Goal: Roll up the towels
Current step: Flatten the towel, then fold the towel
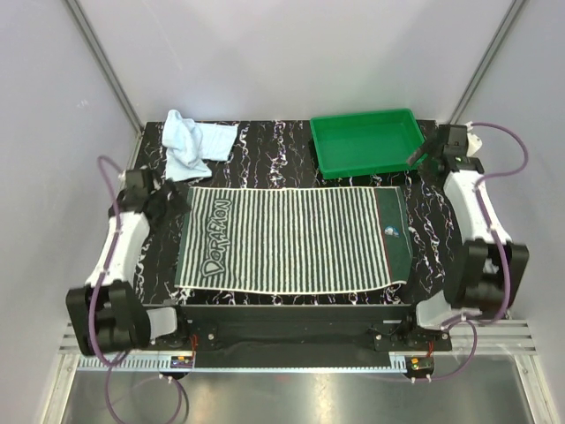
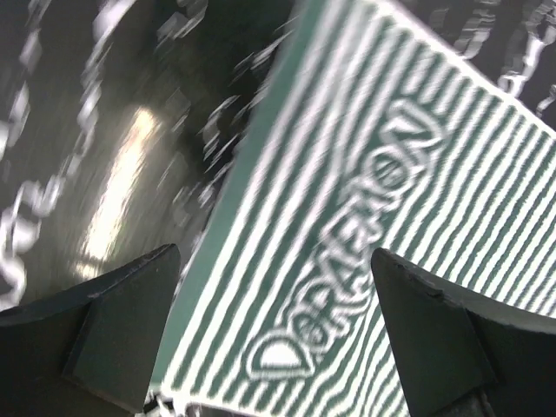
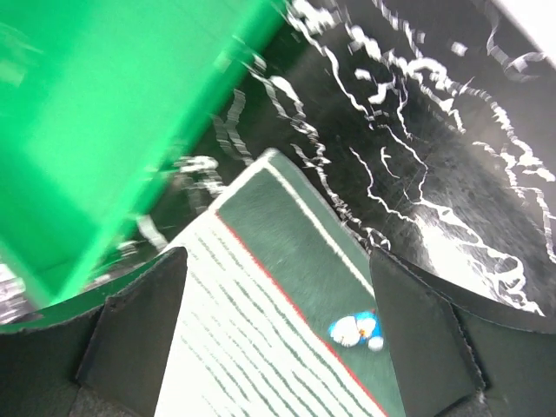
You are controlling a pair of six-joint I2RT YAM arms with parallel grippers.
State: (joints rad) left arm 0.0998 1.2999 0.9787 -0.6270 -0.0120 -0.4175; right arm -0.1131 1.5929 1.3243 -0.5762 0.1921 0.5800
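The green-and-white striped towel [image 1: 296,240] lies spread flat across the middle of the table, its lettered end on the left. The pale blue towel [image 1: 196,141] sits crumpled at the back left. My left gripper [image 1: 173,200] hovers open over the striped towel's left end [image 2: 365,200]; both dark fingers [image 2: 113,334] stand wide apart with nothing between them. My right gripper [image 1: 415,161] hangs open above the towel's far right corner [image 3: 287,252], over the dark green band with a small blue cartoon figure [image 3: 356,330], beside the tray.
A green plastic tray [image 1: 328,152] stands at the back right, its wall [image 3: 113,130] close to my right gripper. The table top [image 1: 265,146] is black with white marbling. Grey walls and metal posts enclose the back and sides.
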